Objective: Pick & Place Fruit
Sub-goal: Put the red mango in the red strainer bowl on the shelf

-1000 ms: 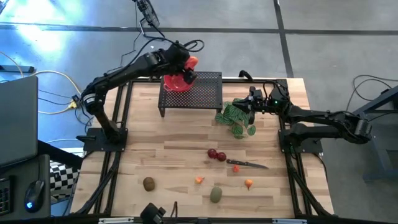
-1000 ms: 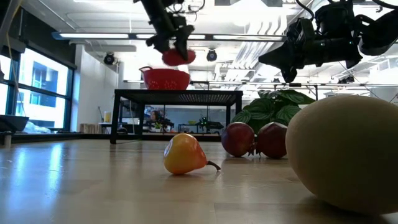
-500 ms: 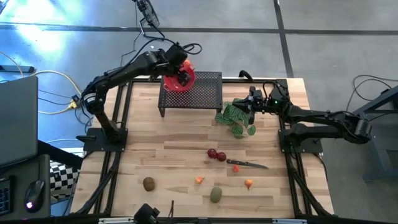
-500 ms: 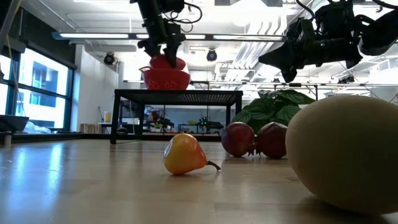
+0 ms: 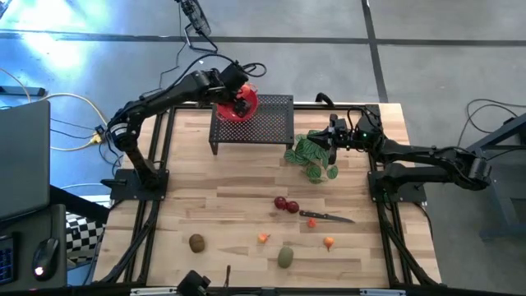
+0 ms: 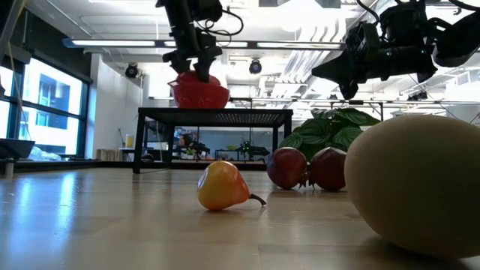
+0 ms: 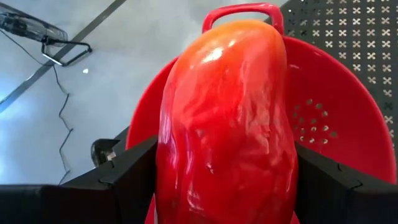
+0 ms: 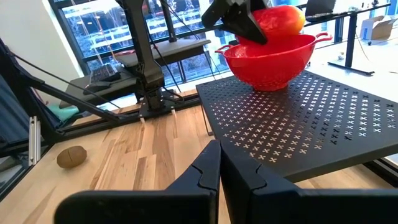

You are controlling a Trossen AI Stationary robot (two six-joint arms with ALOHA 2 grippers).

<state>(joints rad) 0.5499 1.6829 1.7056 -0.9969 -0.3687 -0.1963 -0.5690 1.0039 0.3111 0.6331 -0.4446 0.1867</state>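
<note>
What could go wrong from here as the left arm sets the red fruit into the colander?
1. The red fruit is long compared with the colander; released now, with the left gripper holding it on its side, it might topple over the rim.
2. The colander sits near a corner of the black rack, so a downward push could tip or slide it off.
3. The right gripper, jaws shut, waits close to the rack by the plant; the arms could crowd each other.

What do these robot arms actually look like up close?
Both arms are dark, slender and jointed, with black cables along them. The left gripper has flat, blocky black fingers; the right gripper has two matching angular black fingers. No markings are visible.
</note>
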